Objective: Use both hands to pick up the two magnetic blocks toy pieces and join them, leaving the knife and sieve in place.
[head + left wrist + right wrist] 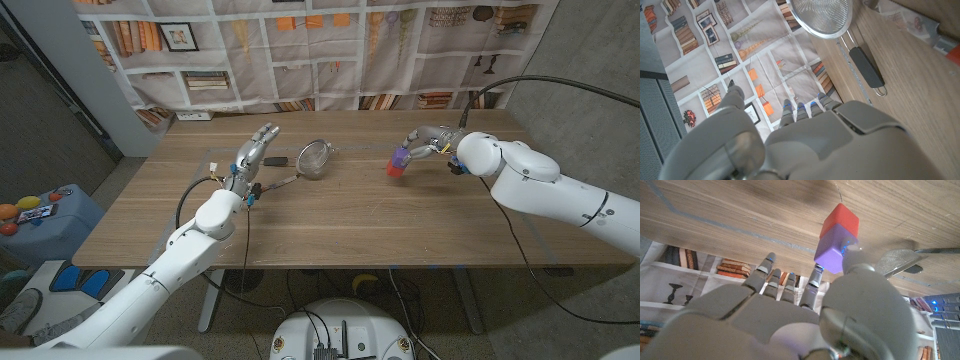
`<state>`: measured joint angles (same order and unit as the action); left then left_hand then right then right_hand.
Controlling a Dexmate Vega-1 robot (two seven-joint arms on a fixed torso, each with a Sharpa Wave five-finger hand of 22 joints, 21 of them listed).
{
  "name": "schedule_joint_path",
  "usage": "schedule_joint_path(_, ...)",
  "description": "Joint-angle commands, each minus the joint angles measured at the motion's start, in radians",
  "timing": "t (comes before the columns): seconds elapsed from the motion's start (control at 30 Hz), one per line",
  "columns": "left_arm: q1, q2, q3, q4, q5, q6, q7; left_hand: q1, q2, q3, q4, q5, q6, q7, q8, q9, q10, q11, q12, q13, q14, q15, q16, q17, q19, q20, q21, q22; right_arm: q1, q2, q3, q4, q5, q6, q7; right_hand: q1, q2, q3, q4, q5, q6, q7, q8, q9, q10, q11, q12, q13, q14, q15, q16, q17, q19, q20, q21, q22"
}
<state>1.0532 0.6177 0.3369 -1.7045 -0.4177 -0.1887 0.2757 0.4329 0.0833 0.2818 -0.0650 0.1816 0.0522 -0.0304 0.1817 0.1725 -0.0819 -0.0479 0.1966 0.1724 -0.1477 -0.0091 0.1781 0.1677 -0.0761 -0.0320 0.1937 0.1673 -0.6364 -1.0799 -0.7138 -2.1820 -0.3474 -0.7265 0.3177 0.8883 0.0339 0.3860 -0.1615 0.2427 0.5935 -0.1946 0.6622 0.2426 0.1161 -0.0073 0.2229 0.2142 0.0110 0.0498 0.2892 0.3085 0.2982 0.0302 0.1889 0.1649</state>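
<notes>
The two magnetic blocks are joined: a purple block [400, 156] [835, 250] sits stacked on a red block [395, 169] [840, 221], right of the table's middle. The red one is held well above the wood. My right hand [432, 140] [790, 315] pinches the purple block between thumb and a finger, the other fingers spread. My left hand [254, 156] [805, 140] is raised over the table's left part, fingers apart, holding nothing. The metal sieve [316, 157] [820, 15] lies just right of it, its black handle [866, 65] pointing toward my left arm.
A dark handle, the sieve's own, lies between my left hand and the sieve. A bookshelf-print backdrop [330, 50] hangs behind the table. Bare wood [350, 225] spans the near half of the table. Cables [500, 90] run at the back right.
</notes>
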Motion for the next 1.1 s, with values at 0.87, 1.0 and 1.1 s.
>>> schedule_joint_path(0.87,-0.003,-0.031,-0.004,0.079,-0.033,-0.065,-0.022,-0.024,0.028,0.011,-0.011,0.008,0.047,0.017,0.010,-0.001,0.021,0.003,0.002,-0.001,0.024,-0.002,0.003,0.000,0.026,-0.042,0.003,0.002,0.053,0.140,-0.140,0.066,-0.394,-0.064,0.241,-0.004,0.020,-0.017,0.003,-0.008,0.105,-0.010,0.010,-0.005,0.017,-0.002,-0.003,0.001,0.010,0.002,0.002,0.005,-0.003,0.012,-0.002,0.003)
schedule_joint_path(1.0,-0.001,-0.031,-0.004,0.080,-0.036,-0.065,-0.022,-0.025,0.031,0.012,-0.012,0.008,0.050,0.018,0.010,-0.001,0.022,0.005,0.002,-0.001,0.024,-0.002,0.002,0.000,0.026,-0.042,0.002,0.002,0.059,0.155,-0.150,0.082,-0.425,-0.058,0.268,-0.005,0.021,-0.018,0.004,-0.009,0.103,-0.010,0.009,-0.005,0.018,-0.001,-0.003,0.001,0.011,0.001,0.002,0.005,-0.003,0.012,-0.001,0.003)
schedule_joint_path(1.1,-0.002,-0.030,-0.003,0.082,-0.038,-0.063,-0.024,-0.026,0.034,0.013,-0.013,0.008,0.054,0.018,0.010,-0.001,0.023,0.004,0.001,-0.001,0.024,-0.002,0.002,0.000,0.027,-0.042,0.002,0.002,0.060,0.165,-0.154,0.093,-0.447,-0.051,0.282,-0.005,0.021,-0.019,0.003,-0.010,0.104,-0.010,0.010,-0.006,0.018,-0.001,-0.003,0.001,0.011,0.001,0.002,0.005,-0.002,0.012,-0.001,0.003)
